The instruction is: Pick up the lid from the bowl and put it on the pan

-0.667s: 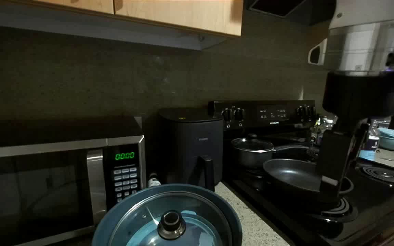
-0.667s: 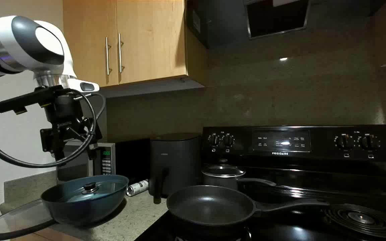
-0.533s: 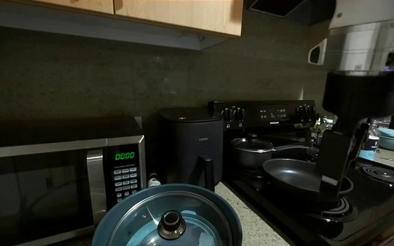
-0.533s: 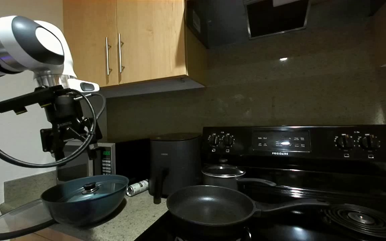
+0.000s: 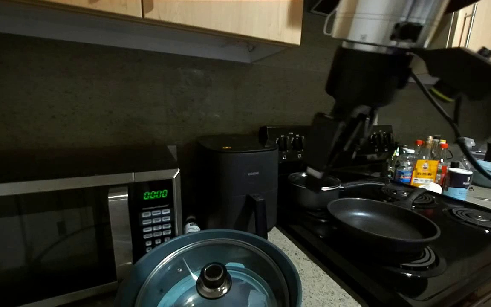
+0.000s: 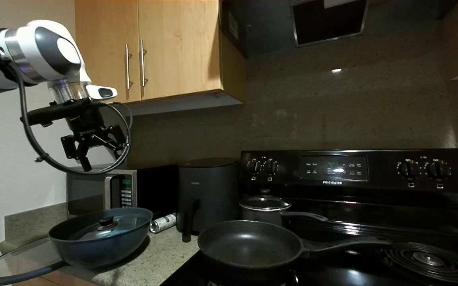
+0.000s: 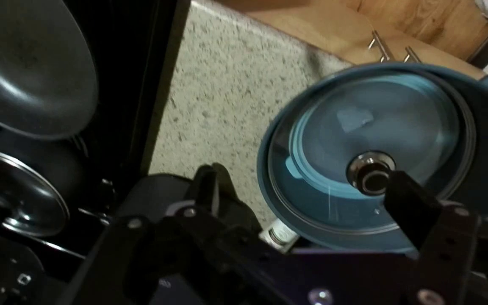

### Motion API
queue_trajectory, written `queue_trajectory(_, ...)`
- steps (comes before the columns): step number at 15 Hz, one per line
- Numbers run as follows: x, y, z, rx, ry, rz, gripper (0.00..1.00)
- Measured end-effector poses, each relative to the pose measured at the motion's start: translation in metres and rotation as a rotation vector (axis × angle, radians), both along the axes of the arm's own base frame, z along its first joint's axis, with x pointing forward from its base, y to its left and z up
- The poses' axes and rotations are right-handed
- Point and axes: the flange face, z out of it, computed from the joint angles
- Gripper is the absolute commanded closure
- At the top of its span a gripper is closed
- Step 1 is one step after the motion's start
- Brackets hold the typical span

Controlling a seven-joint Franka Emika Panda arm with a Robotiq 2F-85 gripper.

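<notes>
My jaws stood apart, empty. Below them the glass lid (image 7: 371, 146) sat inside the blue-grey bowl (image 6: 101, 252), knob (image 5: 214, 279) uppermost; I judged the reach was in hand, the next move calling for centring over that knob and descending. Farther from the jaws lay the black frying pan (image 6: 249, 246).

A wooden cupboard (image 6: 181, 49) hangs above a microwave (image 5: 75, 230) showing green zeros. A can (image 6: 163, 223) lies on the worktop (image 6: 171, 248) just beside a dark air fryer (image 6: 209, 192). A lidded pot (image 6: 261, 216) sits on the black stove (image 6: 372, 190), and bottles (image 5: 425, 170) stand beyond it in an exterior view.
</notes>
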Motion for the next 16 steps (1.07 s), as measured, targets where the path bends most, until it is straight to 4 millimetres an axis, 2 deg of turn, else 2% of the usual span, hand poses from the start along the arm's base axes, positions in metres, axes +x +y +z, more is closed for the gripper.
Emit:
queue_trajectory(2,0.013,0.018,0.002,0.009,-0.018,0.038,0.00)
queue_trajectory(8,0.014,0.015,0.003,0.012,-0.015,0.033,0.00)
queue_trajectory(10,0.015,0.022,0.000,0.013,-0.007,0.052,0.00)
queue_trajectory(12,0.019,0.038,-0.004,0.019,0.009,0.094,0.00)
queue_trajectory(16,0.046,0.077,-0.020,0.014,0.061,0.200,0.00)
